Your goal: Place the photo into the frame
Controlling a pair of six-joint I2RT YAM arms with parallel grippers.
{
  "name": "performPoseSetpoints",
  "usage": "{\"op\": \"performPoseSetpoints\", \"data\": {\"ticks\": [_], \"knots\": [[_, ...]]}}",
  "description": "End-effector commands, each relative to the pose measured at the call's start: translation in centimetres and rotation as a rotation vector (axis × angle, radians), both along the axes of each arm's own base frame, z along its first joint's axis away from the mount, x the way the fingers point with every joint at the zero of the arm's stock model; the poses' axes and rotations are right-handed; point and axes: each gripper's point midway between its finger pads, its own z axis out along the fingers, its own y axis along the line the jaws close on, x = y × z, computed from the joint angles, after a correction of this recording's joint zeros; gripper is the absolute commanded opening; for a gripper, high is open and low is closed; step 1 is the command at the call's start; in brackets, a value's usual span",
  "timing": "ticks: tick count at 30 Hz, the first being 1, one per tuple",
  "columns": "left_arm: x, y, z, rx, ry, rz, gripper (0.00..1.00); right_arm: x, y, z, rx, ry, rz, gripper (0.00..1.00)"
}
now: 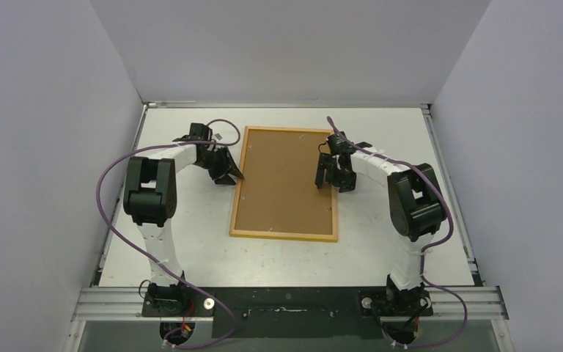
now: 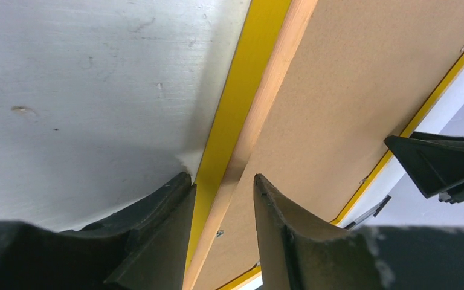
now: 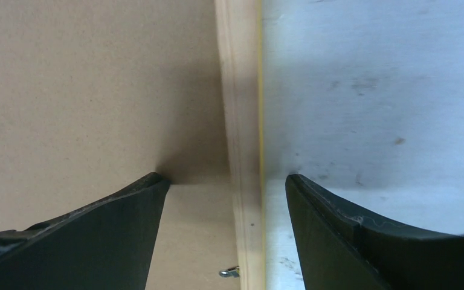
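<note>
Face down at mid-table (image 1: 190, 249): the frame (image 1: 282, 235), brown board (image 1: 282, 180) uppermost, pale wooden rails around it, long sides running away from the arm bases. No sign of the photo in any view; perhaps under the board, impossible to say.

Left claw (image 1: 231, 174) down at the frame's left rail, right claw (image 1: 328, 178) at the right rail, roughly opposite each other. From the left wrist, yellow band and wooden rail passing between two fingers (image 2: 157, 229) set close against either side; cannot tell whether pinching or just short of contact. Right claw spread wide astride its rail, one finger (image 3: 115, 229) over the board, the other over bare table, clear gaps on both sides, nothing held.

Frame judged light and rigid, likely to move as one flat piece, though thin enough in the rail to twist under a one-sided lift. Yellow paint probably slick; bare wood the surer surface. Best hold: across a long rail near mid-length, both sides together for a level lift. Board seemingly kept in only by several small metal tabs, so at risk of dropping out on a turn. Photo, as a thin print, probably limp and easily creased; better taken by an edge than pressed flat.
</note>
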Motion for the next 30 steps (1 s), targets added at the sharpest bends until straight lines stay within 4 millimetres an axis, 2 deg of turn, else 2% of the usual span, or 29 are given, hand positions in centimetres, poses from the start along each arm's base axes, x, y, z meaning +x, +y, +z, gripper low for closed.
{"op": "performPoseSetpoints", "data": {"ticks": [1,9,20,23,25,27,30], "knots": [[-0.9,-1.4,-0.3,-0.047,0.018,-0.041,0.38,0.8,2.2,1.0,0.077,-0.012,0.08,0.73],[-3.4,-1.8,0.4,-0.061,0.023,-0.056,0.34,-0.6,3.7,1.5,0.135,-0.014,0.121,0.72],[-9.1,-2.0,1.6,-0.048,0.056,-0.067,0.31,-6.4,5.6,2.4,0.076,-0.011,0.189,0.7],[-10.4,-1.7,1.6,-0.016,0.062,-0.063,0.31,-7.4,5.2,2.6,0.041,-0.017,0.169,0.7],[-11.0,-1.0,1.5,0.018,0.06,-0.052,0.36,-7.2,4.1,3.1,0.0,-0.041,0.132,0.7],[-11.0,-0.5,1.6,0.052,0.045,-0.047,0.46,-6.4,2.8,4.2,-0.062,-0.09,0.094,0.71],[-10.1,0.4,2.1,0.103,0.012,-0.042,0.55,-4.6,1.7,6.2,-0.124,-0.16,0.061,0.72]]}}
